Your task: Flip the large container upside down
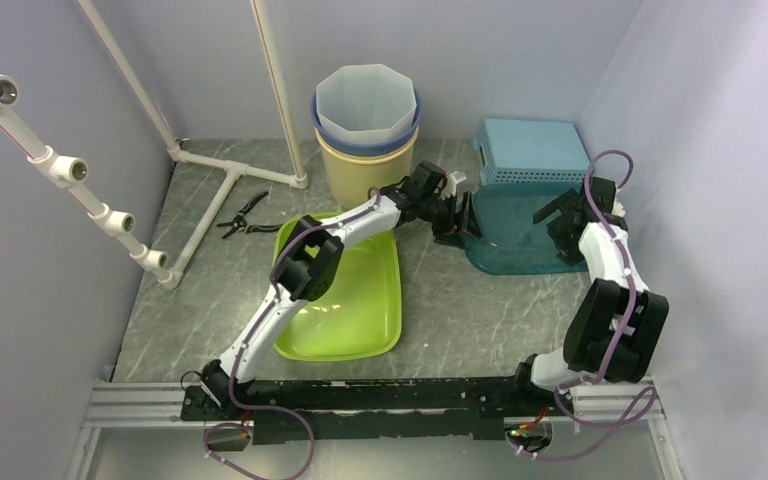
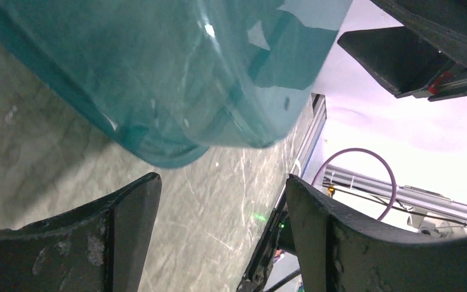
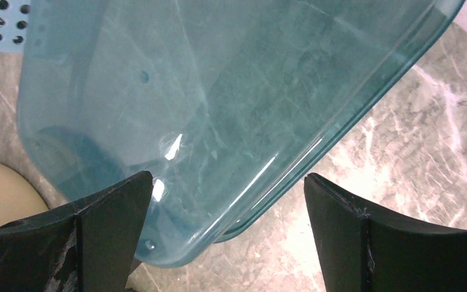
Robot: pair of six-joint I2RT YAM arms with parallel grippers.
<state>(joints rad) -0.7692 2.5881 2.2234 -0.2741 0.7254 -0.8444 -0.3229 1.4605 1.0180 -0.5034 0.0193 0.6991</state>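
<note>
Pliers [image 1: 243, 215] far left on worktop [image 1: 460, 310], then green tub [image 1: 345, 300], with stacked buckets [image 1: 367, 130] behind it. Open left gripper [image 1: 458, 217] just beside left edge of teal tub [image 1: 510, 225], holding nothing. Same tub at centre right on worktop, in front of blue basket [image 1: 532, 148]. Wide-open right gripper [image 1: 558, 222] above its right end, gripping nothing.

White arm links [image 1: 258, 328] w/ blk joints [image 1: 308, 262], purple cables [image 1: 610, 153], scuffed blk pincer fingers [image 2: 115, 237], blk base rail [image 1: 380, 405]
</note>
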